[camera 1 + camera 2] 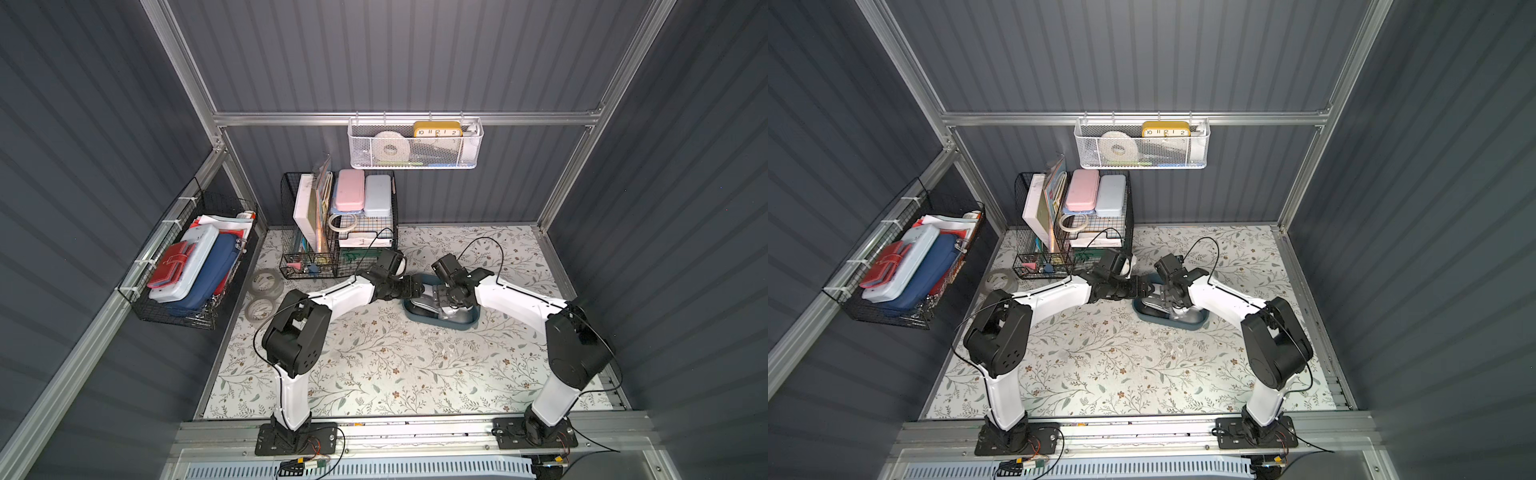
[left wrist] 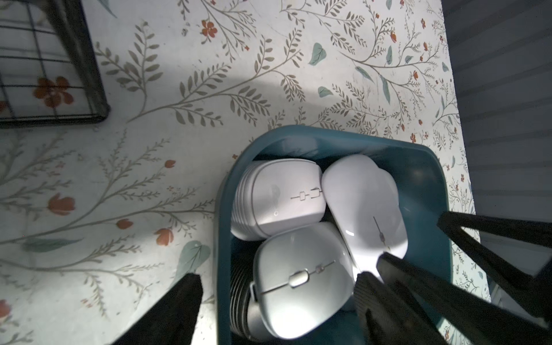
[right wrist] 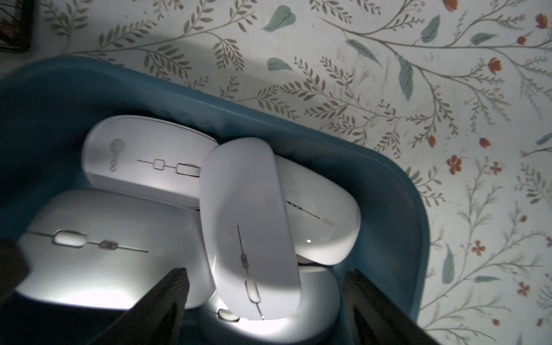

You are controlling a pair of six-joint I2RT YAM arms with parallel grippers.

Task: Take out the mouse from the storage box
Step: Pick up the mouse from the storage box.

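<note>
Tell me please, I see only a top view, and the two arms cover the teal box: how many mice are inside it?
Observer: In the right wrist view, at least four pale mice lie piled in the storage box.
Operator: Is the right gripper already closed on one of them?
Observer: No. The right gripper is open, with one finger on each side of the wheel end of the slim white mouse on top, and a gap on both sides.
</note>
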